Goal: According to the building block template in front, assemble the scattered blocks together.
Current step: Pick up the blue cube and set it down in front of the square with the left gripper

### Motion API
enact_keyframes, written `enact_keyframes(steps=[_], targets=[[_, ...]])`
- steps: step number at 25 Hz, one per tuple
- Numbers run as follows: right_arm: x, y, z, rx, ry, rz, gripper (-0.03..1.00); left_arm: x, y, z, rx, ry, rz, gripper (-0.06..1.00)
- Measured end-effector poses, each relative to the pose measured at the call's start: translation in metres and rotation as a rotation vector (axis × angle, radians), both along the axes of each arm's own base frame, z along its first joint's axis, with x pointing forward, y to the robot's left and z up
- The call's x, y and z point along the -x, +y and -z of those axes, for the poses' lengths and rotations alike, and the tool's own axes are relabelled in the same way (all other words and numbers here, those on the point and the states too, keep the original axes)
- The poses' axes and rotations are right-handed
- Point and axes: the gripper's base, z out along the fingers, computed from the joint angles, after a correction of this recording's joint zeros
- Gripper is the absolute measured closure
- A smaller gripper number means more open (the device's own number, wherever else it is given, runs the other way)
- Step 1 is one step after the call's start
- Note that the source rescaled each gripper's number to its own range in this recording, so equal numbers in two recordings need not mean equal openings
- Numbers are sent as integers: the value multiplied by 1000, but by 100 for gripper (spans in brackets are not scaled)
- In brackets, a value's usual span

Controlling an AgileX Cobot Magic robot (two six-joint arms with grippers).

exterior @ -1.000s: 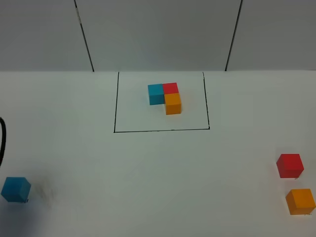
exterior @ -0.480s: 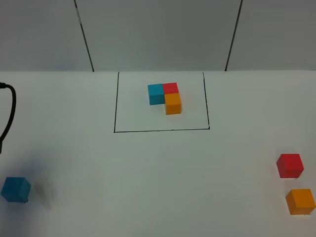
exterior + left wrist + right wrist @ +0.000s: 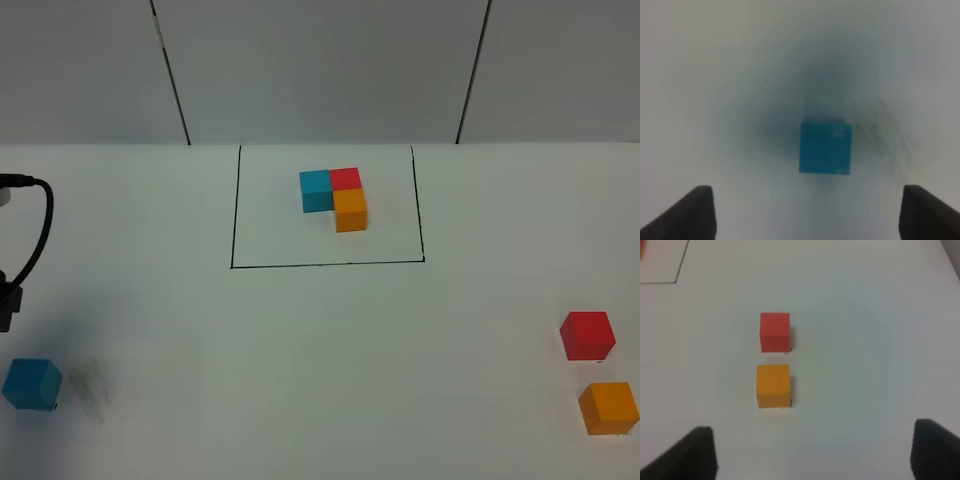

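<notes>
Scattered blocks lie loose on the white table [image 3: 300, 380], one far to the left and two far to the right. At the near left edge sits the blue cube [image 3: 31, 384], alone, with a faint grey smudge on the surface just beside it. A black cable [image 3: 38, 225] loops into view above it at the table's left border. The left gripper [image 3: 810, 215] hangs over this cube with its jaws spread wide and nothing between them; the cube rests flat ahead of the two dark fingertips [image 3: 700, 210], touching neither, in a soft shadow. In the middle, toward the back, the template [image 3: 335, 198] stands inside a thin black rectangle [image 3: 325, 265]: blue on the left, red joined to its right, orange joined in front of the red, making an L. At the near right, the red cube [image 3: 586, 335] sits just behind the orange cube [image 3: 609, 408], close together but not touching. The right gripper [image 3: 815, 460] hovers above the pair, jaws apart and empty, both cubes clear of its fingertips.
</notes>
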Motion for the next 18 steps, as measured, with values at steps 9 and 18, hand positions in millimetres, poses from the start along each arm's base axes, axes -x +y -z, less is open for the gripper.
enact_keyframes(steps=[9, 18], targets=[[0, 0, 0, 0, 0, 0, 35, -2, 0, 4, 1, 19, 0, 14], [0, 0, 0, 0, 0, 0, 35, -11, 1, 26, 4, 121, -4, 14]])
